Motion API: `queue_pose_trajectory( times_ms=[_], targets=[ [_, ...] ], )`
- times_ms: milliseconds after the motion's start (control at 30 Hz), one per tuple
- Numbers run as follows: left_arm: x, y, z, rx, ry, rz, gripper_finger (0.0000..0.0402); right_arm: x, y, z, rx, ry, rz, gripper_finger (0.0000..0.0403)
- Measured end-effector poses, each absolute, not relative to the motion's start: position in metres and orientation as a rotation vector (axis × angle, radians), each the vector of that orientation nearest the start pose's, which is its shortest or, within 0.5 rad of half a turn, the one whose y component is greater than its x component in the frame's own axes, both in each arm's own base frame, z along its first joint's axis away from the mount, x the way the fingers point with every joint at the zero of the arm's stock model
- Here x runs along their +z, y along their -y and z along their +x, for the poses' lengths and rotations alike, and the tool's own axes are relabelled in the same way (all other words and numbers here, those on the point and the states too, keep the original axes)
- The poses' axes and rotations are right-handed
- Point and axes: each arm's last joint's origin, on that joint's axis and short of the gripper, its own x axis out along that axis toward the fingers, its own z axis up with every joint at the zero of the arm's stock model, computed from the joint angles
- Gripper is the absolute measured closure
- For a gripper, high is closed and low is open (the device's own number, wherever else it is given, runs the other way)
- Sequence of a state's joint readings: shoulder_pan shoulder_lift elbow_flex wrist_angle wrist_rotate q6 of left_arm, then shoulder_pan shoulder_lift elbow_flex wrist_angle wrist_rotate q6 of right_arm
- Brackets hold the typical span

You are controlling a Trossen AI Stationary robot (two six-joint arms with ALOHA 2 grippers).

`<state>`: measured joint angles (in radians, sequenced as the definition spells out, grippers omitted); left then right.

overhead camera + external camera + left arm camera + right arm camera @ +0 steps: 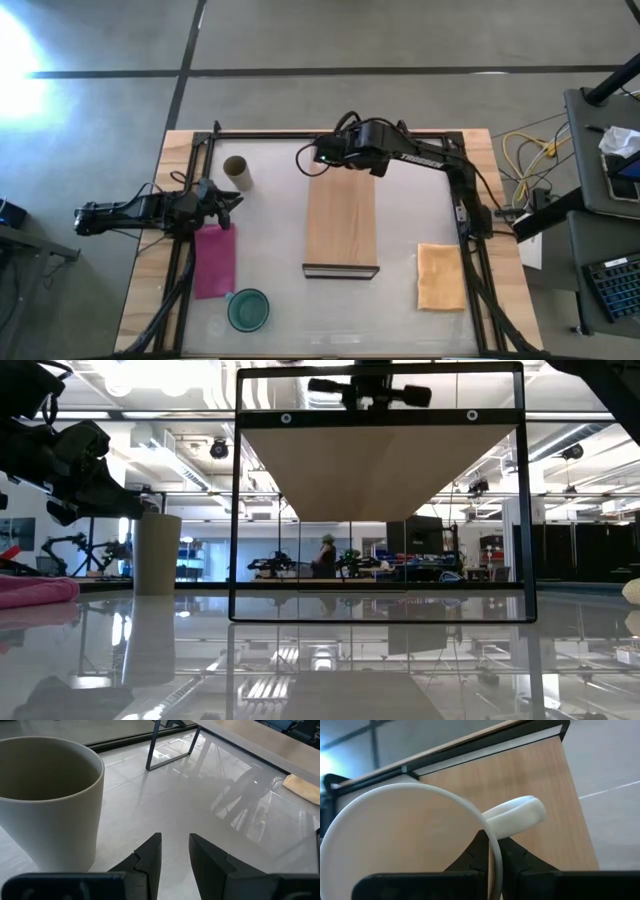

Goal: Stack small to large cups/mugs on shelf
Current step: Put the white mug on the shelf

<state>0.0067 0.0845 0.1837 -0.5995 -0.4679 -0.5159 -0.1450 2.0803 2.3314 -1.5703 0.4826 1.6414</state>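
High view hides the white mug completely; the right gripper [322, 153] blocks it. Only the right wrist view shows it: the white mug [410, 840] is pinched by its rim between the fingers, handle sticking out sideways, with the wooden shelf [520, 785] right behind it. Left gripper [175, 855] is open just a narrow gap and empty, with the olive-brown cup [50, 800] standing just beside it. The teal mug [248, 309] sits well away, beyond the pink cloth [214, 260] lying under the left gripper. The orange-yellow cloth [440, 277] is far off past the shelf. White lettering on the right arm reads "TROSSEN".
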Motion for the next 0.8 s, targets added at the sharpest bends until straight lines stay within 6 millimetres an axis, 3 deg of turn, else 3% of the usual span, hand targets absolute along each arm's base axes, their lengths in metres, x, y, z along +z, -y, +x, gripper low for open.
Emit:
queue_pose_trajectory(
  times_ms=[200, 533, 667, 800],
  targets=[
    [0.165, -0.014, 0.077, 0.578, -0.359, -0.38, 0.0317, 0.354, 0.08, 0.386, -1.431, -0.611, 1.124, 0.039],
    [0.165, -0.014, 0.077, 0.579, -0.358, -0.381, 0.0317, 0.361, 0.074, 0.38, -1.419, -0.599, 1.121, 0.039],
    [0.171, -0.017, 0.085, 0.684, -0.128, -0.446, 0.0317, 0.361, 0.073, 0.38, -1.416, -0.601, 1.119, 0.039],
    [0.175, -0.018, 0.089, 0.67, -0.007, -0.483, 0.0317, 0.361, 0.071, 0.38, -1.41, -0.607, 1.112, 0.039]
  ],
)
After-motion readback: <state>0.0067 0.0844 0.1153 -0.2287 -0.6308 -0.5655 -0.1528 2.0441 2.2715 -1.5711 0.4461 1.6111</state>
